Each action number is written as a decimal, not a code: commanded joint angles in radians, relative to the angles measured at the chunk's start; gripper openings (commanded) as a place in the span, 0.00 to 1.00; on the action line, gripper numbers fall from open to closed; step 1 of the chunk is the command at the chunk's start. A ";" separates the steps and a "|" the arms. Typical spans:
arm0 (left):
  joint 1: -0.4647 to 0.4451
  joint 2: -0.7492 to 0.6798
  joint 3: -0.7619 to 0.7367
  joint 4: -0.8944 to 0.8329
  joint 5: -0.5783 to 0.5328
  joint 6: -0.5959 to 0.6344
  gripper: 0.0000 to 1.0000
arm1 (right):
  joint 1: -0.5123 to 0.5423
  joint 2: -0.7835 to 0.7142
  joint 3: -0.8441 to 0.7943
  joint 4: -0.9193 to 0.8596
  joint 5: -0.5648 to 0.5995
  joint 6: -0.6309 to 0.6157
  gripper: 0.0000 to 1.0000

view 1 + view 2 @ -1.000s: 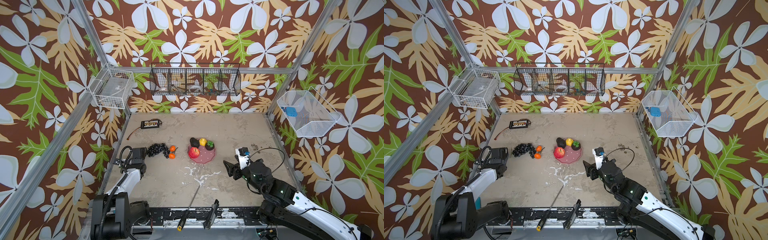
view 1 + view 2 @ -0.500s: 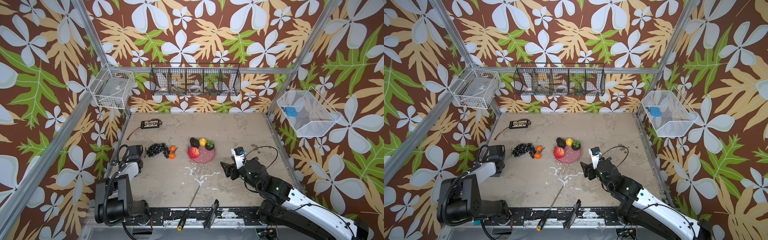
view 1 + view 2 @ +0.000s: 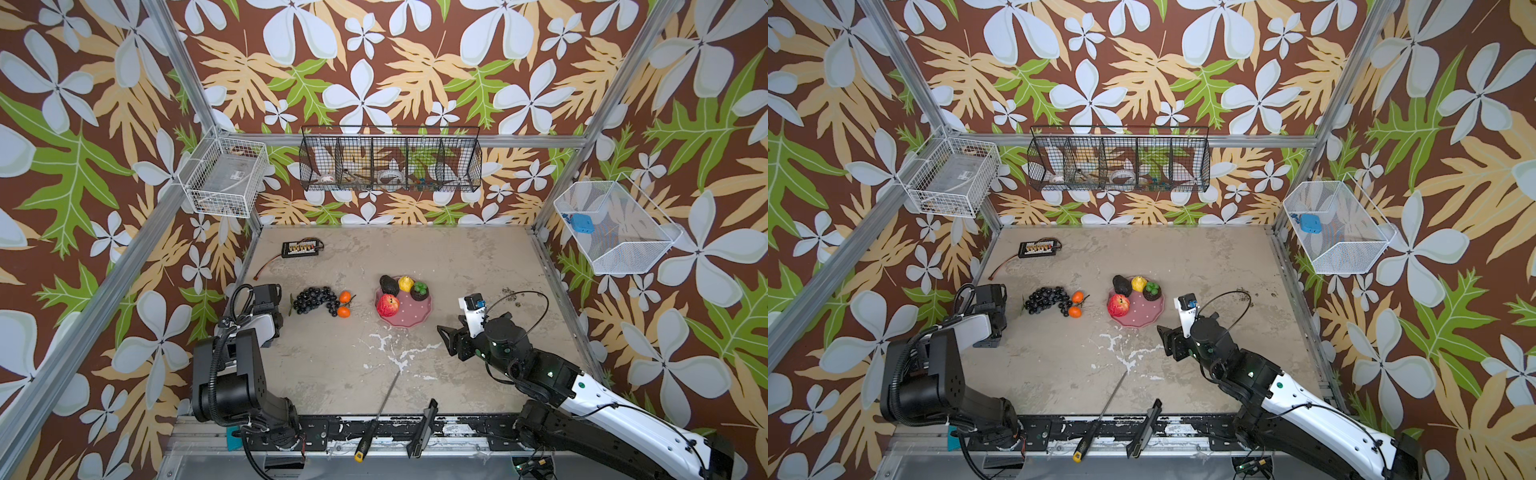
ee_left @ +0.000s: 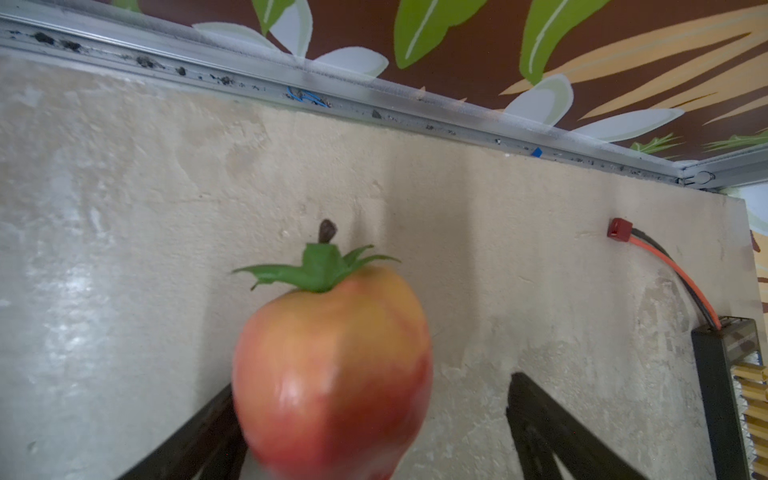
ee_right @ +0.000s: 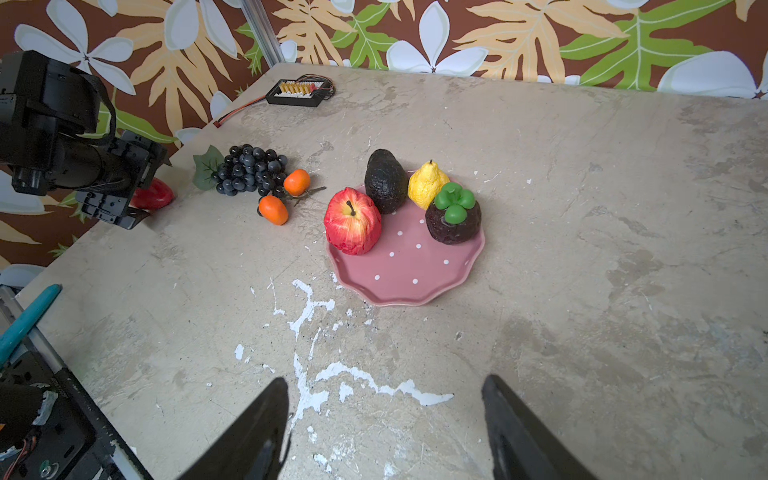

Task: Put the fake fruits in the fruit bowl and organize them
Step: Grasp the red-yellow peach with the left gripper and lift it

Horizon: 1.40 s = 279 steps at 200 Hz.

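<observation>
Glossy strawberry (image 4: 332, 374), likely plastic; pink bowl (image 5: 411, 270) smooth, glazed-looking; avocado (image 5: 385, 183) pebbled matt; tabletop (image 5: 582, 249) rough, chipped.

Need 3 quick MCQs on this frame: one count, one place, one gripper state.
1. Fruits in the fruit bowl: A two; B six; C four.
2. The grape bunch lies: A inside it; B on the table beside the oranges; C on its rim.
3. Right gripper: A open, empty; B shut on a fruit; C shut, empty.
Key: C, apple, avocado, yellow fruit, brown-green fruit; B, grape bunch rests on bare table outside the bowl; A, fingers apart, nothing between.
</observation>
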 commanded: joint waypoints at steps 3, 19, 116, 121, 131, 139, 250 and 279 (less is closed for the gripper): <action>0.015 0.014 0.009 -0.007 -0.014 -0.010 0.94 | 0.000 0.006 0.005 0.005 -0.003 0.010 0.73; 0.020 0.029 0.014 -0.008 -0.005 -0.010 0.93 | 0.000 0.012 0.006 0.003 -0.008 0.010 0.73; 0.022 0.081 0.068 -0.102 -0.024 0.015 0.86 | 0.000 0.036 0.000 0.020 -0.011 0.022 0.72; 0.022 0.079 0.067 -0.103 -0.026 0.016 0.86 | 0.000 0.039 0.004 0.018 -0.011 0.022 0.72; 0.022 0.078 0.063 -0.101 -0.028 0.012 0.85 | 0.000 0.043 0.005 0.020 -0.011 0.021 0.72; 0.021 0.079 0.064 -0.101 -0.029 0.013 0.84 | 0.000 0.044 0.004 0.022 -0.010 0.021 0.72; 0.022 0.057 0.035 -0.072 -0.035 0.003 0.60 | 0.000 0.023 0.001 -0.005 0.015 0.024 0.72; 0.021 0.041 0.031 -0.079 -0.043 0.002 0.61 | 0.000 0.015 0.004 -0.013 0.015 0.024 0.72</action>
